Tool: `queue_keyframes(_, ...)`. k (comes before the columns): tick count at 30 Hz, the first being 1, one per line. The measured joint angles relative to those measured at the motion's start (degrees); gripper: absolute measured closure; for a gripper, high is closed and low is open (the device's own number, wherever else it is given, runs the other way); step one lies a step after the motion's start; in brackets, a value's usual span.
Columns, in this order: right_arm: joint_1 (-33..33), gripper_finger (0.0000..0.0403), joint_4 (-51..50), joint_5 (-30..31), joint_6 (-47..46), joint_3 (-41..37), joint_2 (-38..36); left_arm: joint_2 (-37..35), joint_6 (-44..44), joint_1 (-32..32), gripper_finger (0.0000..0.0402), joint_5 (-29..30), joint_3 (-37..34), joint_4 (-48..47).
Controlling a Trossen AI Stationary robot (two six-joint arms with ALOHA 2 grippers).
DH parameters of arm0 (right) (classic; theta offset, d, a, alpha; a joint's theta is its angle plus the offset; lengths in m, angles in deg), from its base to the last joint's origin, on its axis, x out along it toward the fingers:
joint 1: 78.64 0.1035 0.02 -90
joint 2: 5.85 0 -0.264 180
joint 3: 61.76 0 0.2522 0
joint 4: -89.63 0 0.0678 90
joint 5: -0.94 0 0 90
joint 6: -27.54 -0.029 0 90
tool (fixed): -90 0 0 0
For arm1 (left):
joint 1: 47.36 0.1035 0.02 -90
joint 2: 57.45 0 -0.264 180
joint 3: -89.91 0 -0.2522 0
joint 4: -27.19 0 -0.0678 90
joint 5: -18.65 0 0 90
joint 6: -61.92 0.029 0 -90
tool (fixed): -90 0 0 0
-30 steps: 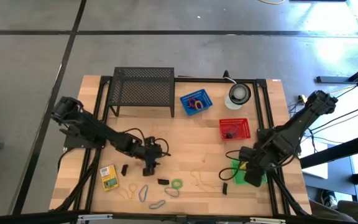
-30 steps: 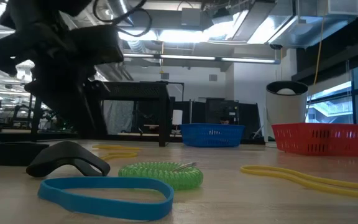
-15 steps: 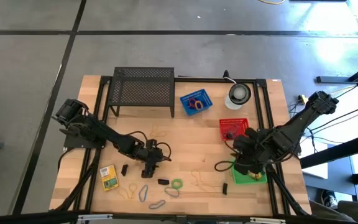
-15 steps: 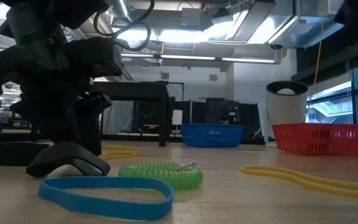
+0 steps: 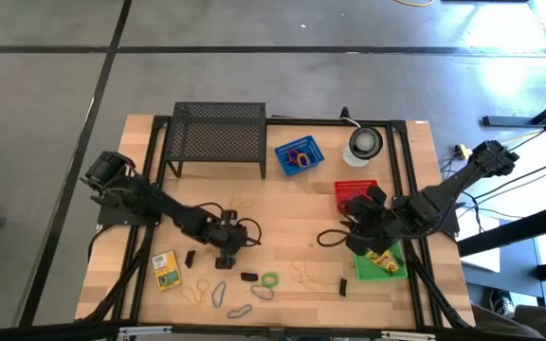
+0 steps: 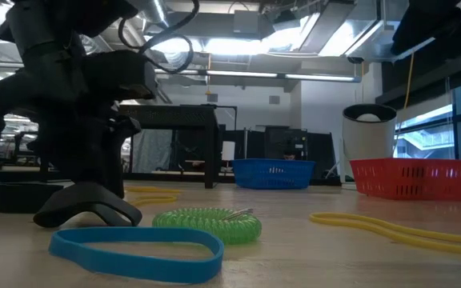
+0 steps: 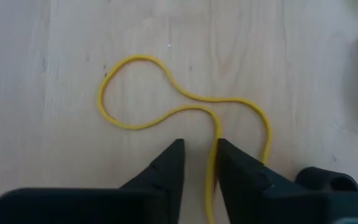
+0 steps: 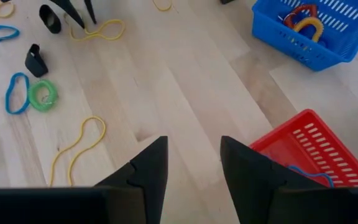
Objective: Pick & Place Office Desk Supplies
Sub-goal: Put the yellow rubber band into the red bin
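Well in front of the rack [image 5: 219, 140], near the table's middle: left gripper [image 7: 199, 146], set down on the wood astride one strand of a yellow band [image 7: 100, 99]. Fingers [image 7: 166, 168] drawn close but with a gap left between them; strand against one finger, not visibly pinched. Probably placed so because a flat, thin loop can only be taken by closing on a single strand right at the surface.

Farther from the rack, off to its right and forward: right gripper [image 8: 193, 140], raised above the wood with fingers apart and nothing between them. Held beside the red basket [image 5: 356, 196] and green tray [image 5: 377, 268], likely so as to wait clear of the left arm's work.

Just right of the rack: blue basket [image 5: 298, 154], with bands already inside; apparently a drop-off for loops.

Farthest forward of the rack, along the table's near edge, loose supplies not yet collected: crayon box [image 5: 165, 269], black clip [image 5: 248, 277], green coil [image 5: 269, 280], blue band [image 6: 134, 248]. Scattered flat and mostly apart from one another, hence one at a time.
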Motion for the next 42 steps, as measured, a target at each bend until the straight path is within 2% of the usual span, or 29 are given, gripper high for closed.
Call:
queue_keyframes(5,-0.2,0.0255,0.1,0.6,0.0,0.0,0.0,-0.2,3.6,-1.1,0.0385,1.7,-0.1,0.7)
queue_keyframes(7,-0.2,0.0255,0.2,0.8,0.0,0.0,0.0,-0.2,4.5,-1.2,0.0396,1.8,-0.2,1.1)
queue_keyframes(15,-0.2,0.0255,0.2,0.9,0.2,0.0,0.0,-2.7,8.3,-1.2,0.0399,4.0,-1.0,3.7)
queue_keyframes(20,-0.2,0.0255,0.2,3.2,0.2,0.0,0.0,-5.3,10.2,0.0,0.0400,14.1,-1.2,2.3)
queue_keyframes(26,-0.2,0.0255,0.2,4.9,0.6,0.0,0.0,-5.9,9.9,3.2,0.0401,20.2,-1.1,1.7)
queue_keyframes(35,-0.2,0.0255,0.2,5.3,1.3,0.0,0.0,-6.4,11.2,4.6,0.0400,19.8,-1.0,2.6)
queue_keyframes(42,-0.2,0.0255,3.9,6.9,1.4,0.0,1.5,-6.7,11.2,4.6,0.0400,23.7,-0.9,3.1)
